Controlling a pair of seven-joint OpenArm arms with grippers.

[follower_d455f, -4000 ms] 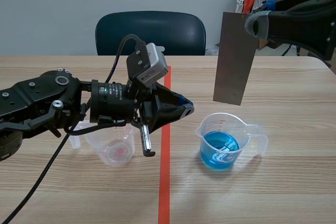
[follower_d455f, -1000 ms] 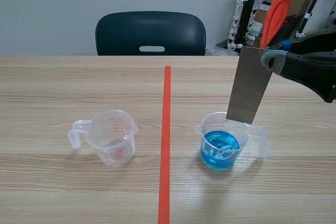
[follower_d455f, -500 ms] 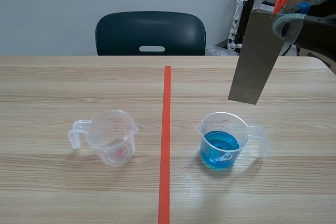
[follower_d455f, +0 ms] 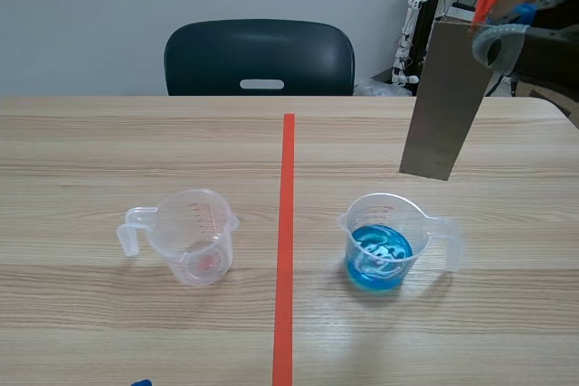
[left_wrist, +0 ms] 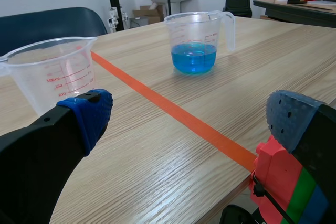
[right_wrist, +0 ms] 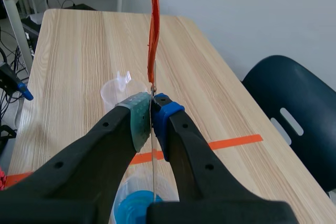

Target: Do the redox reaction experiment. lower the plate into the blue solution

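A grey metal plate hangs upright in the air, above and slightly behind the clear beaker of blue solution, its lower edge well clear of the rim. My right gripper is shut on the plate's upper corner. In the right wrist view the plate shows edge-on, pinched in the gripper, with the blue solution under it. My left gripper stands open low over the table's near edge, nothing between its fingers. The blue beaker is far ahead of it.
An empty clear beaker with red markings stands left of the tape line, also close ahead of my left gripper. An orange-red strip rises from the plate's top. A dark chair stands behind the table.
The plate was already hanging above the blue beaker and has barely moved. The left arm has left the empty beaker and its gripper has opened.
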